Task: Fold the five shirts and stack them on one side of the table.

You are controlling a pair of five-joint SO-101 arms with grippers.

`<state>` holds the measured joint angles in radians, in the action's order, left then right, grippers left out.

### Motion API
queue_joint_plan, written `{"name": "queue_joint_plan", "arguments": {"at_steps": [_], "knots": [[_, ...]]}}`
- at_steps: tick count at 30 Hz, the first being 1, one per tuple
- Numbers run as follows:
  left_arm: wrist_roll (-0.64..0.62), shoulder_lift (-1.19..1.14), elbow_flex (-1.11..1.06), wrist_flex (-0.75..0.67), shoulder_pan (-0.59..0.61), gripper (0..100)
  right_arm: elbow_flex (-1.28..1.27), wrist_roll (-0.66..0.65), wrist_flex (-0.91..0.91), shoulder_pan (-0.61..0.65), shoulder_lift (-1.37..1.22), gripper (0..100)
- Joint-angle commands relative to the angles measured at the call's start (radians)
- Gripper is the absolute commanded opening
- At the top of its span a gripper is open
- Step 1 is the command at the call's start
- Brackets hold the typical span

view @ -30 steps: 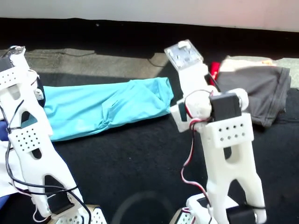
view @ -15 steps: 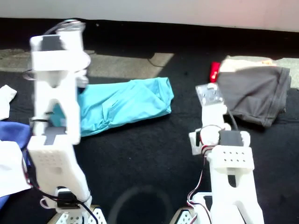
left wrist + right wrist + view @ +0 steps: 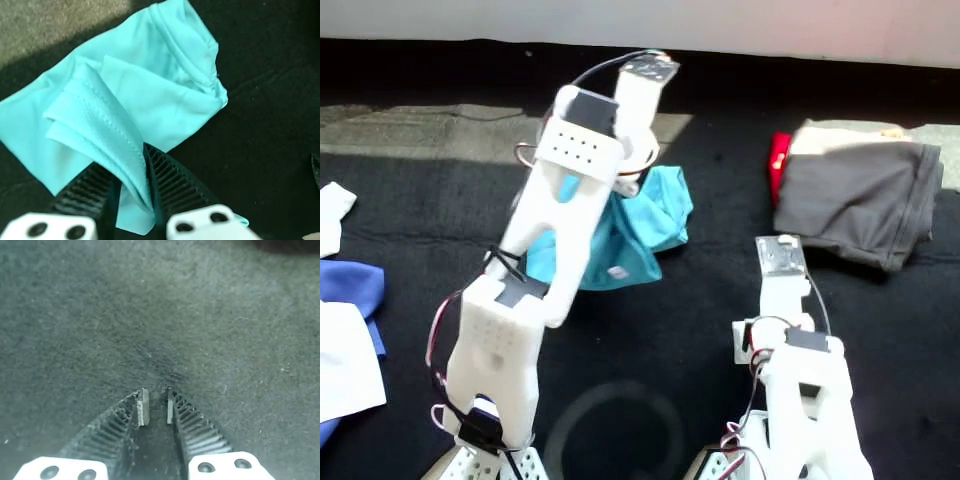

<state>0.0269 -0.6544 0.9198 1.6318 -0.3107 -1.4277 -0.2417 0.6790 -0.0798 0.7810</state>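
Observation:
A turquoise shirt (image 3: 660,215) lies bunched at the table's middle back, its near part lifted off the black cloth. My left gripper (image 3: 625,190) hangs over it, with the left arm stretched across it. In the left wrist view the left gripper (image 3: 131,165) is shut on a raised fold of the turquoise shirt (image 3: 165,85). My right gripper (image 3: 782,262) sits drawn back at the front right, beside nothing. In its own view the right gripper (image 3: 156,407) points at bare black cloth, fingertips (image 3: 143,407) nearly together, nothing between them.
A folded grey shirt (image 3: 860,200) rests at the back right on a pale garment (image 3: 840,130), a red one (image 3: 779,155) at its left side. A blue shirt (image 3: 350,285) and white shirts (image 3: 345,370) lie at the left edge.
My left arm swung from the left edge to the middle, carrying the turquoise shirt's left end over to the right. My right arm pulled back toward its base.

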Motion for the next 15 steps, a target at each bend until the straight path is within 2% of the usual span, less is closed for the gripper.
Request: {"name": "queue_joint_plan", "arguments": {"at_steps": [1,10,15], "knots": [[-0.002,-0.068,0.142,-0.044,-0.053,1,-0.036,0.009,-0.042,-0.03,0.005,8.4],[-0.005,-0.323,0.406,-0.138,-0.053,1,-0.038,0.009,-0.045,-0.025,0.005,8.4],[-0.006,-0.398,0.518,-0.149,-0.027,17,-0.038,0.009,-0.045,-0.025,0.005,8.4]]}}
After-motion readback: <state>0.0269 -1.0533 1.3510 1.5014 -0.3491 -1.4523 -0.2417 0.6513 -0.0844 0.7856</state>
